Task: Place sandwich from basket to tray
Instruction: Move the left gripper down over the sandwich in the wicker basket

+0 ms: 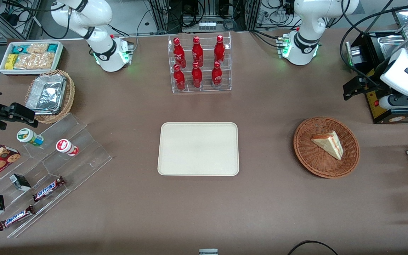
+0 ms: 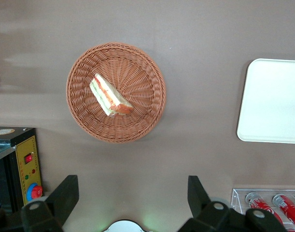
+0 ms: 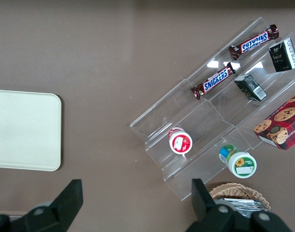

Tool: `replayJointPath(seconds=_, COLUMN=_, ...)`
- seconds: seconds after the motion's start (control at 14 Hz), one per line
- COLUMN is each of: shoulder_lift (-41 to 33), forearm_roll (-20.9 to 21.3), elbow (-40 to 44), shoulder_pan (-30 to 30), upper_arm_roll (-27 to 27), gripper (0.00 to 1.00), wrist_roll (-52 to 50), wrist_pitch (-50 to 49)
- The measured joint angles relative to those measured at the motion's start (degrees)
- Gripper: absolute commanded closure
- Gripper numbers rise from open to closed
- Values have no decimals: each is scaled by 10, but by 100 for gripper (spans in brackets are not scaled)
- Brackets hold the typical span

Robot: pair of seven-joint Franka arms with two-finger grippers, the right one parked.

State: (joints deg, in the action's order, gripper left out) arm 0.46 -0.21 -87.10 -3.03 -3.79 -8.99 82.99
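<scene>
Wicker basket (image 1: 326, 147) held the sandwich (image 1: 328, 143), at the tray's (image 1: 198, 148) three o'clock; the gripper (image 2: 133, 203) hovered spread wide, empty.

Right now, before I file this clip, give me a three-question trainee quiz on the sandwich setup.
1. True or false: the sandwich lies in the basket.
2. What is on the tray? A) six bottles B) nothing C) the sandwich
3. Fill in: the gripper hovers above the table with jaws ____.

Key: 1 true; 2 B; 3 open. The gripper is high above the table near the basket, jaws spread and holding nothing. The red bottles stand in a clear rack, farther from the front camera than the tray.
</scene>
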Motion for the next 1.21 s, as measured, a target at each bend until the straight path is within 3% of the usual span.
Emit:
replayJointPath(seconds=0.43, shoulder_lift=6, forearm_roll=1, elbow=-4, shoulder_pan=4, upper_arm_roll=2, gripper=0, wrist_roll=0, wrist_pitch=7)
replayJointPath(seconds=0.79, shoulder_lift=74, forearm_roll=6, elbow=-21, shoulder_pan=22, upper_arm_roll=11, gripper=0, wrist_roll=-33, wrist_pitch=30)
replayJointPath(seconds=1.0, shoulder_lift=113, forearm_roll=9, elbow=-47, shoulder_pan=39, upper_arm_roll=14, gripper=0, wrist_roll=-60, wrist_pitch=91)
replayJointPath(seconds=1.21, shoulder_lift=121, forearm_roll=11, elbow=-128, shoulder_pan=40, upper_arm_roll=16, gripper=0, wrist_roll=-145, wrist_pitch=195)
